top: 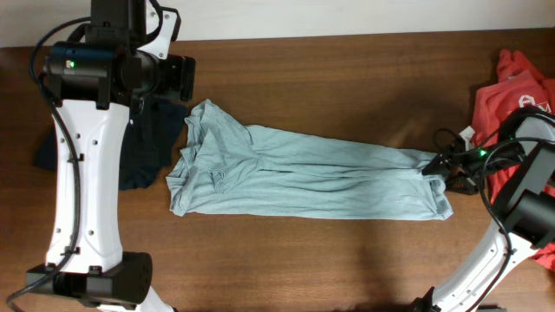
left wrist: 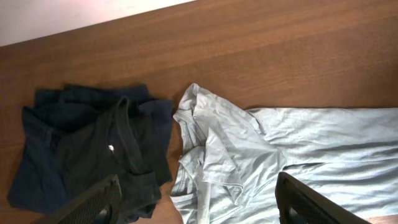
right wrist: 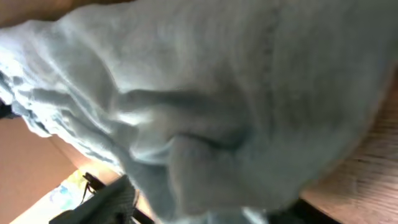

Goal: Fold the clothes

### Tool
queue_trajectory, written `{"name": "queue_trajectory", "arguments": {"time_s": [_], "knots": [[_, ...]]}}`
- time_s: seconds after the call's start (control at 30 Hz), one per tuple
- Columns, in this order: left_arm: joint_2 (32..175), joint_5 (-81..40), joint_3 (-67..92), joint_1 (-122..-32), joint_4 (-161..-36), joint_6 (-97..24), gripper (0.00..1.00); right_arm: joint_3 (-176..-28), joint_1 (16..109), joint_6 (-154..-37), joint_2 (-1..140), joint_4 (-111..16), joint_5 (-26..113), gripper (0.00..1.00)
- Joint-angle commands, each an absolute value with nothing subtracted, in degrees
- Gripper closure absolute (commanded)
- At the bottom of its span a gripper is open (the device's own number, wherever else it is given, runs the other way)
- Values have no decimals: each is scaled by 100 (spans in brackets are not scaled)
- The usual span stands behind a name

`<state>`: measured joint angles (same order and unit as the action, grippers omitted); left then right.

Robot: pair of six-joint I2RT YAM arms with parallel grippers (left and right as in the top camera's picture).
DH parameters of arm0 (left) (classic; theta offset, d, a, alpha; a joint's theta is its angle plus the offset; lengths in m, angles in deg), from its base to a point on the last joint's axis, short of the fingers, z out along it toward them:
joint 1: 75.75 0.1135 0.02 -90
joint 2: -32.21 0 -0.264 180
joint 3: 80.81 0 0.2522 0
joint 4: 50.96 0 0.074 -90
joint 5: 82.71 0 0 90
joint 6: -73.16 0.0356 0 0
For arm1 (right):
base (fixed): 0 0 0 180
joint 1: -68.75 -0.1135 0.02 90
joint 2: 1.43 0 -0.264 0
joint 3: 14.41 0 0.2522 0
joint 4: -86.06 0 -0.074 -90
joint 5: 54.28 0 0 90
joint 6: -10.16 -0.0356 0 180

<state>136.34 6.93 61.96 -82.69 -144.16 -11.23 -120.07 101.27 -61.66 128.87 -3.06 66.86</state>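
Observation:
A pale grey-blue T-shirt (top: 303, 173) lies stretched out lengthwise across the wooden table, its collar and sleeve end bunched at the left (left wrist: 217, 143). My left gripper (left wrist: 198, 190) hangs open above that bunched end, touching nothing; in the overhead view it is at the back left (top: 185, 76). My right gripper (top: 438, 169) is at the shirt's right end. In the right wrist view the blurred pale cloth (right wrist: 205, 93) fills the frame and lies between the gripper's (right wrist: 205, 211) wide-apart jaws, with both fingers (right wrist: 102, 205) showing.
A navy shirt (left wrist: 81, 143) (top: 143, 147) lies crumpled left of the pale one, partly under the left arm. A red shirt (top: 512, 91) is heaped at the far right edge, beside the right arm. Bare wooden table (top: 347, 78) runs behind and in front of the pale shirt.

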Motion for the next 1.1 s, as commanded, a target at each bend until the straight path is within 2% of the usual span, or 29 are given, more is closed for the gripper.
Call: {"name": "queue_trajectory", "arguments": {"time_s": [0.0,0.23,0.27,0.4,0.67,1.07], "knots": [[13612,730,6242,-8272,-14398,-1071,21,-11749,10043,-6383,13416,-699,5824,47],[13612,730,6242,-8272,-14396,-1071,21,-11926,10153,-6604,13414,-612,5684,85],[13612,730,6242,-8272,-14396,-1071,21,-11994,10170,-6604,13414,-542,5682,95],[13612,733,6242,-8272,-14381,-1069,21,-12566,10253,-6695,13357,-28,5547,96],[13612,733,6244,-8272,-14339,-1071,21,-13969,10286,-7587,13018,352,4196,96],[13612,733,6242,-8272,-14160,-1071,21,-15744,9777,-7587,12999,1559,4187,96]]}}
